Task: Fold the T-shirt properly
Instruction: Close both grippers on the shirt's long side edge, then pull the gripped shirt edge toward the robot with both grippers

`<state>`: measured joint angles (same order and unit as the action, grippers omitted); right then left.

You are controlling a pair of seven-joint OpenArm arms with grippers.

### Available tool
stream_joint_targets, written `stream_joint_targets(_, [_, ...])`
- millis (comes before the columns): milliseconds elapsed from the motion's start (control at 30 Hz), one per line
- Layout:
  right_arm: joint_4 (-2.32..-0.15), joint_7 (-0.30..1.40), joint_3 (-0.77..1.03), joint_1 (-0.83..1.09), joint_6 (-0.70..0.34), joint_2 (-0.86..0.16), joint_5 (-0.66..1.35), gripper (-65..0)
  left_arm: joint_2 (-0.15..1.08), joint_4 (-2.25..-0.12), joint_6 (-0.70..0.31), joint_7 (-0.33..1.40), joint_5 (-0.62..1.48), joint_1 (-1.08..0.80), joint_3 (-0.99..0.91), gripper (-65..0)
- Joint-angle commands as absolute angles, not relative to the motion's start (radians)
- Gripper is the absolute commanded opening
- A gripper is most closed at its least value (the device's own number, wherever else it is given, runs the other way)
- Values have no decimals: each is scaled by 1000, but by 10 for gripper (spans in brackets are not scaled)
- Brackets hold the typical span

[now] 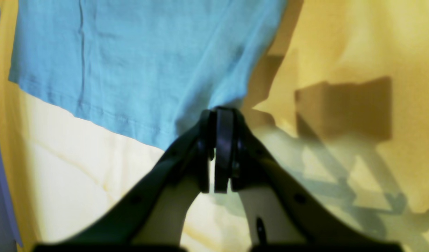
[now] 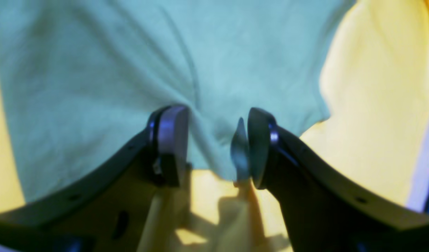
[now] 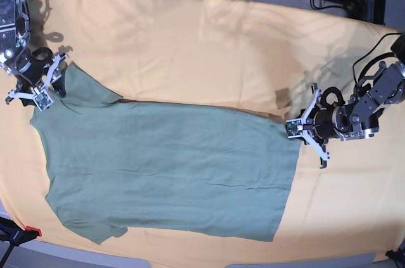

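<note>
The right gripper (image 2: 211,147) fills the lower part of the view, its two dark fingers (image 2: 169,140) standing well apart with a gap between them. The T-shirt (image 2: 130,63), pale blue-green here, spreads across the top and middle, and a fold of its edge dips down into the gap between the fingers. A crease runs up the fabric from that spot. A yellow cloth (image 2: 375,105) lies under the shirt, showing at the right, at the far left and below, with shadows across it.

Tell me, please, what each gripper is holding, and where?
The left gripper is shut on the T-shirt at its hem corner; the right gripper, open at the shoulder, holds nothing.
</note>
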<state>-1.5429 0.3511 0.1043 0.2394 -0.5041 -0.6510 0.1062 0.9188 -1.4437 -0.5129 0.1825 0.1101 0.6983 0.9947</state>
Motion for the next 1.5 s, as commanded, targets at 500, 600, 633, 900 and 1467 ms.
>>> stream_joint_targets(500, [-1541,491,74,233,-648,-677,188,-441,937,-1452,-506,181,118,726,982,-650])
stream_joint_targets(600, [-1541,490,74,233,-623,-677,193,-650,936,-1452,-505,181,118,726,982,-650])
stream_joint_targets(633, [-1541,489,75,232,-603,-677,213,-650,936,-1452,-506,181,118,726,982,-650])
stream_joint_targets(900, [-1567,395,98,233,-535,-685,245,-650,946,-1456,-506,184,119,732,981,-650])
stream_joint_targets(1467, [-1751,552,215,303,-609,-757,422,-650,1059,-1578,-698,184,253,726,981,-650])
